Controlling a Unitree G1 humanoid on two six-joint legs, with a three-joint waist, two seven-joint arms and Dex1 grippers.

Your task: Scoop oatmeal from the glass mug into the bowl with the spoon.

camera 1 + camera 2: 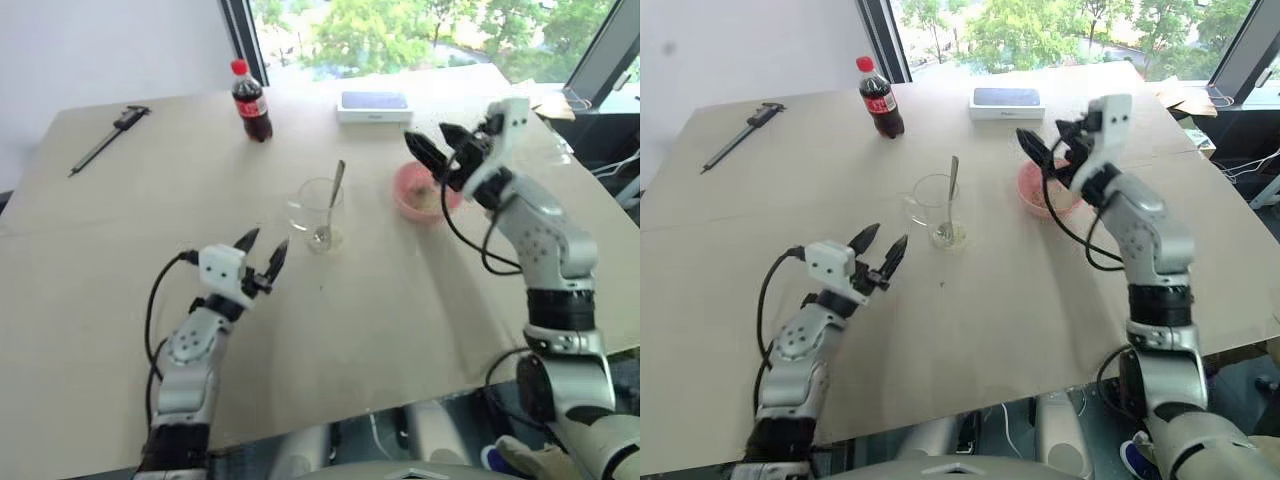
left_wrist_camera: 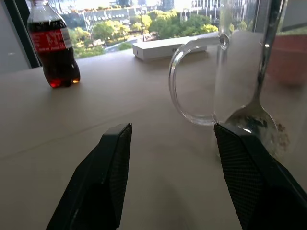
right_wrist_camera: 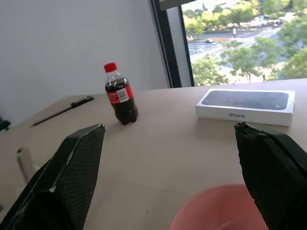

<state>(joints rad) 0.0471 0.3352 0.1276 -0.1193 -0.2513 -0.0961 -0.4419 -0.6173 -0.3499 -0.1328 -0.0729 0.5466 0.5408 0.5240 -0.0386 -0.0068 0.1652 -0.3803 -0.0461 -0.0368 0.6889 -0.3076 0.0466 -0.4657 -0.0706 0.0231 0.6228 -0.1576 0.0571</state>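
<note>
With both the left claw (image 1: 262, 247) and right claw (image 1: 432, 144) spread apart and empty, the left wrist view resolves the glass mug (image 2: 225, 81) handle, while the right wrist view crops the bowl (image 3: 225, 211) rim.

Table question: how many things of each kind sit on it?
Drinkware, glass mug: 1
Bowls, pink bowl: 1
Spoons, spoon standing in the mug: 1
Bottles, cola bottle: 1
Boxes, phone box: 1
Tools, caliper: 1
Total: 6

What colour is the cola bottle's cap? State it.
Red; the cola bottle's cap shows best in the right wrist view.
</note>
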